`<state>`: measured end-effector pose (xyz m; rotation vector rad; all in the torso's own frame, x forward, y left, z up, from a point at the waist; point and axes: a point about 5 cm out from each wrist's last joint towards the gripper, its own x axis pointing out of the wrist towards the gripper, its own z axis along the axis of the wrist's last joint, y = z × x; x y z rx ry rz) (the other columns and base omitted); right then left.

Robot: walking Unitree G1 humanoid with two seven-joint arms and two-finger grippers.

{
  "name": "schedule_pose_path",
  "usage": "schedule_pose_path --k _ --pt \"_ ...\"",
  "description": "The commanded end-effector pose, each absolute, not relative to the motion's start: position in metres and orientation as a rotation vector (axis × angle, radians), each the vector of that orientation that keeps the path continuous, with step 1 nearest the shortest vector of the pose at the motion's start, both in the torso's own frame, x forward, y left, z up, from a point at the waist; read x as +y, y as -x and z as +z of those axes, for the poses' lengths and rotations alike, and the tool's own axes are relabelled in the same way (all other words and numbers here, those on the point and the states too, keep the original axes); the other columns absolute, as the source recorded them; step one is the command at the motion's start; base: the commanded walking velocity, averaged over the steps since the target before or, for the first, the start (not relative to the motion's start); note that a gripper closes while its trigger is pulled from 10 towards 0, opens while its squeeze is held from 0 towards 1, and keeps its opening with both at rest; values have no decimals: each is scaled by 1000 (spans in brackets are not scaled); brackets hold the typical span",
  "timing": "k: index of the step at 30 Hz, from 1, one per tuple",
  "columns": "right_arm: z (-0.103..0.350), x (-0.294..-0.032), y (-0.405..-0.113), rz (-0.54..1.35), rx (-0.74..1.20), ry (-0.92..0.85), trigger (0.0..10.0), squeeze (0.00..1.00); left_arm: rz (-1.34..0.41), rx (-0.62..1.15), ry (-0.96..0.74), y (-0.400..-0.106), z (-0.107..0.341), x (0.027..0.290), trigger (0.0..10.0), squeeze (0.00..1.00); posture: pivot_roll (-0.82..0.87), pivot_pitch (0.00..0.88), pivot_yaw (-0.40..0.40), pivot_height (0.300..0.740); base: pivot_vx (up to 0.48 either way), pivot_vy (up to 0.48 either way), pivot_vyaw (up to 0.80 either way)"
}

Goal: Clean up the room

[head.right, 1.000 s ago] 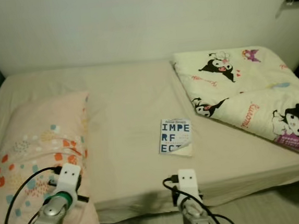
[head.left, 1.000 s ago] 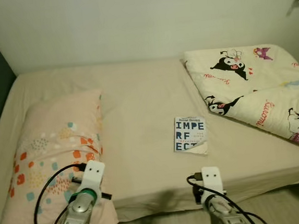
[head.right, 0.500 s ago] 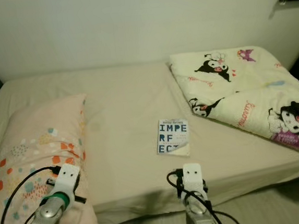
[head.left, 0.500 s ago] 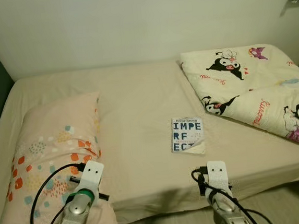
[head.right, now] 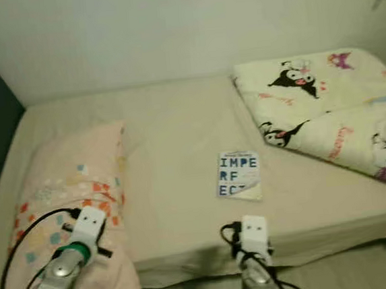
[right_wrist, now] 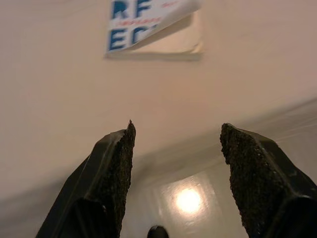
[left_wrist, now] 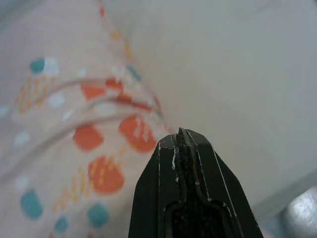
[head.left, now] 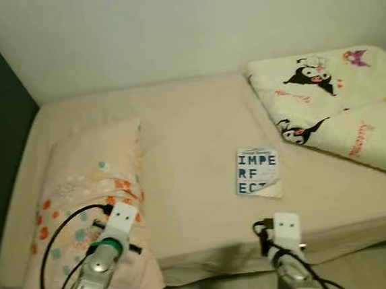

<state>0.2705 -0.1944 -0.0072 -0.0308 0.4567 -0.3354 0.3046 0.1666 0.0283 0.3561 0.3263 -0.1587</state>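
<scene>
My head view has swung a little to the left since a second ago: more of the dark headboard point(head.left: 1, 154) now shows at that edge and the blanket point(head.left: 339, 115) has slid toward the right edge; that is my camera turning, not the things moving; the book point(head.left: 257, 173), the pillow point(head.left: 92, 194) and the blanket lie on the bed point(head.left: 191, 124) just as they did; the picture is also slightly softer, so I judge I am still settling my stance at the bedside.

The book is the loose item here; it lies flat on the sheet between pillow and blanket, near the front edge, its lower cover corner curled up; my right gripper point(right_wrist: 176, 163) sits at that edge, pointed at the book with its fingers spread wide and nothing between them; the book lies just ahead, not yet touched.

My left gripper point(left_wrist: 181, 141) hovers over the pillow's inner edge with its fingers pressed together, holding nothing.

So nothing has been tidied in this last second; I read it as lining up on the book; next I would reach the right arm forward and use the curled corner to get a finger under the cover.
</scene>
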Motion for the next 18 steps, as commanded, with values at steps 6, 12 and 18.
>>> schedule_pose_path --k 6,12,18 --pt "16 -203 -275 -358 347 81 10000 0 -118 298 -253 -305 33 157 10000 0 91 50 139 740 0 0 0" --pt "35 -193 -271 -247 284 136 10000 0 -78 258 -190 -287 36 171 10000 0 99 78 72 740 0 0 0" --pt "45 -187 -271 -210 248 157 10000 0 -40 224 -141 -281 43 181 10000 0 99 64 38 740 0 0 0"
